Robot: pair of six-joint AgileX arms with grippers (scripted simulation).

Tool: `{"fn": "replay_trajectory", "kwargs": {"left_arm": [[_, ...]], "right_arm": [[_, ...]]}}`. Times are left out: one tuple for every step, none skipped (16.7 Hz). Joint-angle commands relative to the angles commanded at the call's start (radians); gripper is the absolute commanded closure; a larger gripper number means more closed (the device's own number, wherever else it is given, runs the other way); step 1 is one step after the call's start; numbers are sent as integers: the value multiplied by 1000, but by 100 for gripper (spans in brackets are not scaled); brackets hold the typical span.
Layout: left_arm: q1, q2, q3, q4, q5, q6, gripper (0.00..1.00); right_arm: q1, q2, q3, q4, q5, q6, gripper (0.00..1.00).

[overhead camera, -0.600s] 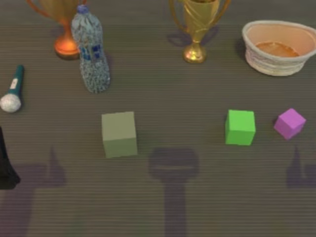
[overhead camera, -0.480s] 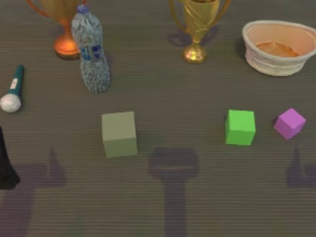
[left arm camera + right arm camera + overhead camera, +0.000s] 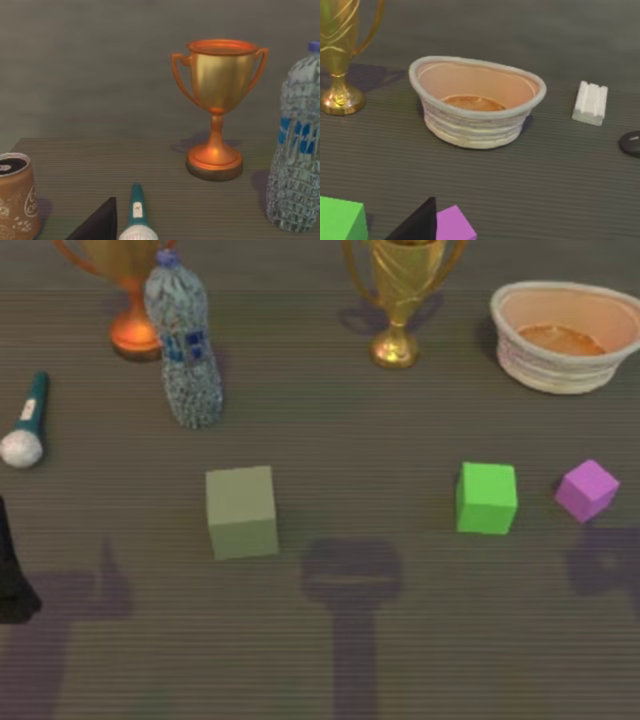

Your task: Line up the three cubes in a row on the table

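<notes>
Three cubes rest apart on the table (image 3: 400,660). The large pale olive cube (image 3: 241,512) is left of the middle, the bright green cube (image 3: 486,498) is to the right, and the small magenta cube (image 3: 586,490) sits turned near the right edge. My left gripper (image 3: 10,580) shows as a dark shape at the left edge, far from all the cubes. In the right wrist view a dark part of my right gripper (image 3: 420,227) hangs just in front of the magenta cube (image 3: 455,226), with the green cube (image 3: 340,220) beside it. The top view shows no part of the right arm.
Along the back stand an orange trophy (image 3: 130,300), a water bottle (image 3: 185,345), a gold trophy (image 3: 398,300) and a woven basket (image 3: 562,335). A microphone (image 3: 25,425) lies at the left. The wrist views add a can (image 3: 15,197), a white block (image 3: 590,102) and a black disc (image 3: 632,144).
The right arm's shadow at the right edge has shifted up and left towards the magenta cube. The cubes and the left arm have not moved.
</notes>
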Motion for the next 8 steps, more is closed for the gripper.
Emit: {"fn": "replay_trajectory", "kwargs": {"left_arm": [[0,0,0,0,0,0,0],[0,0,0,0,0,0,0],[0,0,0,0,0,0,0],[0,0,0,0,0,0,0],[0,0,0,0,0,0,0],[0,0,0,0,0,0,0],[0,0,0,0,0,0,0],[0,0,0,0,0,0,0]], "right_arm": [[6,94,75,-48,-1,-21,0],[13,198,152,-99,-1,-43,0],[19,310,232,-153,-1,-66,0],[26,426,312,-209,-1,-89,0],[32,544,393,-266,0,-113,0],[38,662,474,-323,1,-137,0],[45,780,555,-381,2,-161,0],[51,893,633,-438,3,-184,0]]}}
